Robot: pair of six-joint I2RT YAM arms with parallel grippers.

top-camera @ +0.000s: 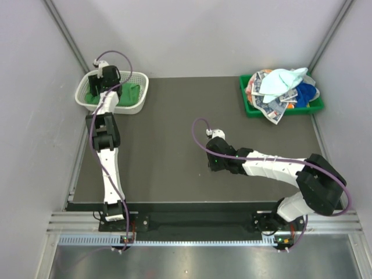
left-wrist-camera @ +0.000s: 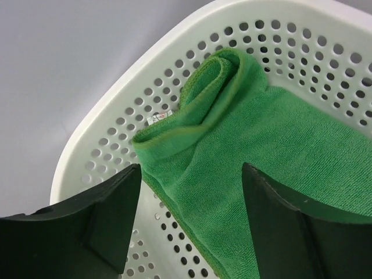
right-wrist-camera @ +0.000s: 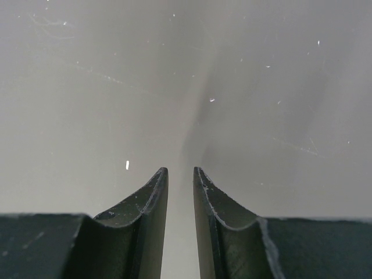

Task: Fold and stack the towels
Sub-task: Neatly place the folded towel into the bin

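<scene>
Right tool (right-wrist-camera: 180,171): narrow, a slim gap between the fingertips with nothing in it, aimed down at bare worktop (top-camera: 174,128) with no cloth near it. The surface directly below is dark grey and matt, with fine scratches and pale specks. Left tool (left-wrist-camera: 192,168): wide, the two fingers well apart, poised over the white mesh basket (left-wrist-camera: 116,133) at the far left corner of the worktop. It grips nothing. The bright green towel (left-wrist-camera: 261,151) lies in the basket beneath and between these fingers. It is doubled over, with a rolled fold just beyond the fingertips and a small white label (left-wrist-camera: 158,116) at its hem. Seen from overhead, its long axis follows the basket's length, and green shows on both sides of the tool. Well beyond the right tool, at the far right corner, a green tray (top-camera: 250,107) holds the remaining towels in a loose heap. The pale mint towel (top-camera: 285,81) lies on top, the royal blue towel (top-camera: 305,93) below it and the printed cloths (top-camera: 276,107) at the near edge. None has a readable axis. Plain pale grey walls (top-camera: 186,35) enclose the worktop at the back and both sides.
</scene>
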